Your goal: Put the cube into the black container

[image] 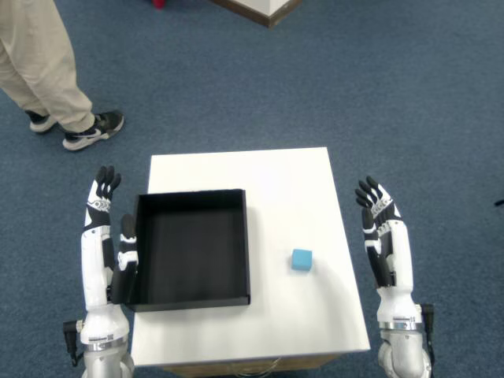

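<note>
A small light-blue cube rests on the white table, right of the black container. The container is a shallow square tray, empty inside, on the table's left half. My right hand hovers off the table's right edge, about a hand's width right of the cube, fingers spread and pointing away, holding nothing. The left hand is beside the container's left wall, also holding nothing.
A person in beige trousers and dark sneakers stands on the blue carpet at the far left. A wooden furniture corner shows at the top. The table's near edge is well in front of the cube.
</note>
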Available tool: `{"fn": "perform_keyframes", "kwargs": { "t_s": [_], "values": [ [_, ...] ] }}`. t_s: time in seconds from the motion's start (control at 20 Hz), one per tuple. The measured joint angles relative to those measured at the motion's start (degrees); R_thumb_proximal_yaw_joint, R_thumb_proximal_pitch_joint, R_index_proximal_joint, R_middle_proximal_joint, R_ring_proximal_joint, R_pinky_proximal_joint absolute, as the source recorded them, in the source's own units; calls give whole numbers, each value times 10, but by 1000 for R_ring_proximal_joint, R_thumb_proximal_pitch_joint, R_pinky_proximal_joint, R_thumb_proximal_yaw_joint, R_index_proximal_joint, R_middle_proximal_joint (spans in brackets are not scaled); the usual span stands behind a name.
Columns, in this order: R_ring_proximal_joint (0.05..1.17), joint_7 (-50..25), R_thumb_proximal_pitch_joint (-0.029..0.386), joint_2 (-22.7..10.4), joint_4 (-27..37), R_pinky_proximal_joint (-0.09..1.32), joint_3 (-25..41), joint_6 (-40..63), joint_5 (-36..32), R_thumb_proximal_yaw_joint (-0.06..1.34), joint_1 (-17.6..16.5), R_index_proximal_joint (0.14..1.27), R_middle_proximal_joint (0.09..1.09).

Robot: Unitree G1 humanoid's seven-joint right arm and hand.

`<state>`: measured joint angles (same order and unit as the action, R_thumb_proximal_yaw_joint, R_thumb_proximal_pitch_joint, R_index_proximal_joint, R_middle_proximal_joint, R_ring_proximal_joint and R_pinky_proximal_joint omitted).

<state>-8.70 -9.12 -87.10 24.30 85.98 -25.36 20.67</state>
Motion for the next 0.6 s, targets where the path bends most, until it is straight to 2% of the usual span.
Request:
{"fn": "perform_keyframes", "kwargs": {
  "t_s": [0.1,0.3,0.6],
  "values": [
    [312,-3,40,0,-4,278,2,0,4,350,0,250,258],
    [310,-9,16,0,-18,254,13,0,15,376,2,262,264],
    [308,-51,9,-38,-66,234,84,-5,73,366,15,264,277]
  ]
}}
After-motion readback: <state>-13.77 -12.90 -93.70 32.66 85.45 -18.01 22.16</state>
